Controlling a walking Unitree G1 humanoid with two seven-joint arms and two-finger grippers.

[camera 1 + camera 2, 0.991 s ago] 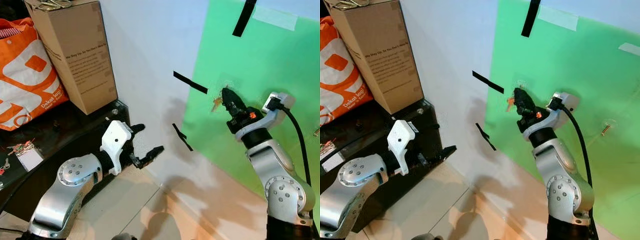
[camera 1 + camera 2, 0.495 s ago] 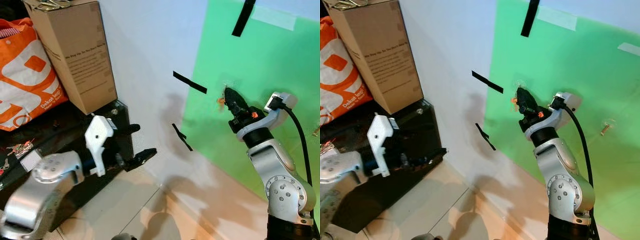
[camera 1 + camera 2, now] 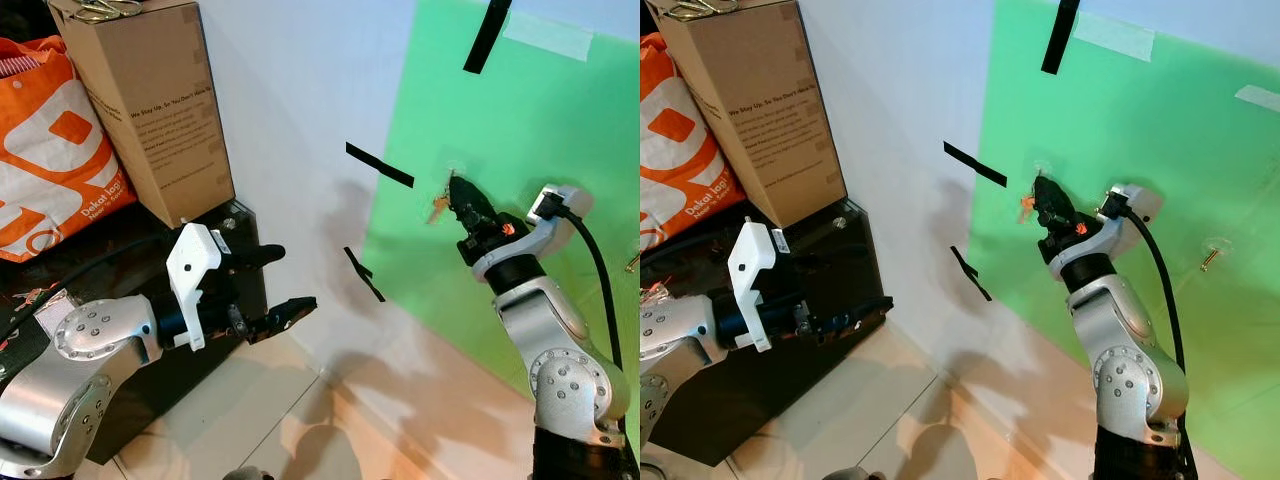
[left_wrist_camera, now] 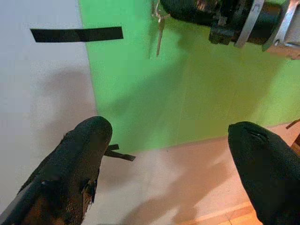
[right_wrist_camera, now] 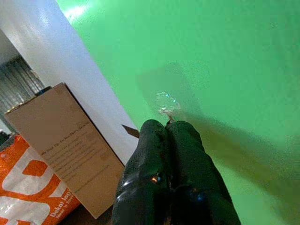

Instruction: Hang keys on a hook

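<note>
Left eye view, entry: one right gripper (image 3: 452,186) is reaching up to the green panel (image 3: 560,150) on the wall, its two black fingers pressing together at the tip beside one clear hook (image 5: 165,101). One set of keys (image 3: 436,207) is hanging just beside that fingertip, against the panel; whether the fingers are pinching its ring cannot be told. One left gripper (image 3: 279,282) is hovering high by the black cabinet, fingers spreading wide with nothing between them, well apart from the wall. Open floor is lying between the two arms. Three black tape strips are showing on the wall, one (image 3: 380,165) near the keys. One cardboard box (image 3: 150,100) is standing beside one orange bag (image 3: 50,150) on one black cabinet (image 3: 230,225).
</note>
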